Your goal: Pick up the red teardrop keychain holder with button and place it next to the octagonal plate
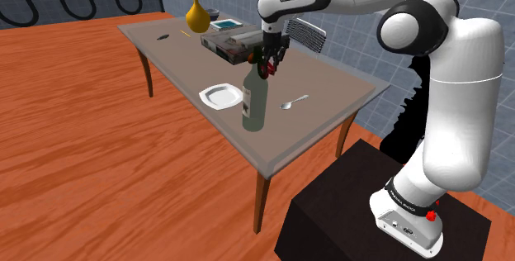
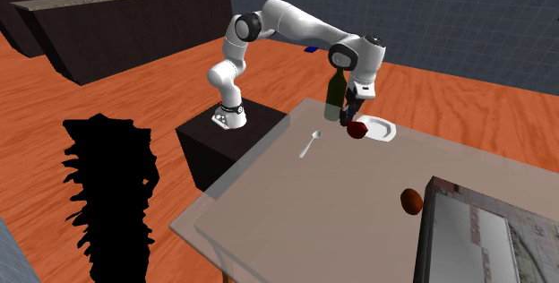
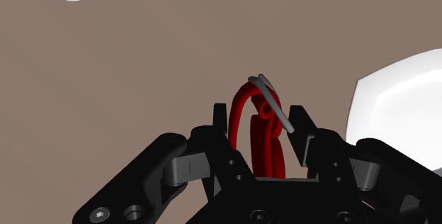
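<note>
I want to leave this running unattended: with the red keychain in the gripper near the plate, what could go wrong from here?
1. The dark bottle stands upright close to the gripper; a sideways swing or descent might knock it over.
2. The red keychain hangs close to the white octagonal plate; a slightly misplaced release could land it on the plate rather than beside it.

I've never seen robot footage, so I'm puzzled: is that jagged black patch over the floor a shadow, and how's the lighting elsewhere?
Second exterior view: the black patch is no shadow, just a solid black object. Shoulder view: even light, no clear shadow under the table. Wrist view: red keychain holder and plate flatly lit, no glare.
</note>
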`<state>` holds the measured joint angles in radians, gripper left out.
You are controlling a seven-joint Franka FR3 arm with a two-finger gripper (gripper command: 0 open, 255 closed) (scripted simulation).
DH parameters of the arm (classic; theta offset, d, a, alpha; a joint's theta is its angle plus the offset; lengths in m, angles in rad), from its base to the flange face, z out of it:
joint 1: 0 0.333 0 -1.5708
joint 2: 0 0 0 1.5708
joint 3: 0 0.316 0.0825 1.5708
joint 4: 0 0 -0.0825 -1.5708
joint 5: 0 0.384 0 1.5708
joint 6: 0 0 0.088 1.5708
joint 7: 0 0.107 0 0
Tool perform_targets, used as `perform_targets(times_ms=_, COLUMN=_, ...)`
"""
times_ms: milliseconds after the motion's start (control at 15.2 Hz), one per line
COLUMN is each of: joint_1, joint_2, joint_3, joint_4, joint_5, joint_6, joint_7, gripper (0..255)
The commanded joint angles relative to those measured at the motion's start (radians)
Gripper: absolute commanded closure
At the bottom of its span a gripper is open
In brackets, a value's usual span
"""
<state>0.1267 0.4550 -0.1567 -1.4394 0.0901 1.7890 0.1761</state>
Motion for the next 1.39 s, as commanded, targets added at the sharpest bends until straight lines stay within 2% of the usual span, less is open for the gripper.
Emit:
perform_targets(times_ms=0, joint_1=0.000, joint_2=0.008, joint_3=0.000, joint_4=-0.016, joint_5=0.001, joint_6=0.024, joint_7=-0.002, gripper=255)
perform_targets(times_ms=990, joint_1=0.000, joint_2=0.069, joint_3=0.007, joint_4=-0.127, joint_5=0.014, joint_6=0.195, joint_7=-0.013, gripper=255)
perform_targets(times_ms=1320, joint_1=0.000, joint_2=0.071, joint_3=0.007, joint_4=-0.129, joint_5=0.014, joint_6=0.200, joint_7=-0.013, gripper=255)
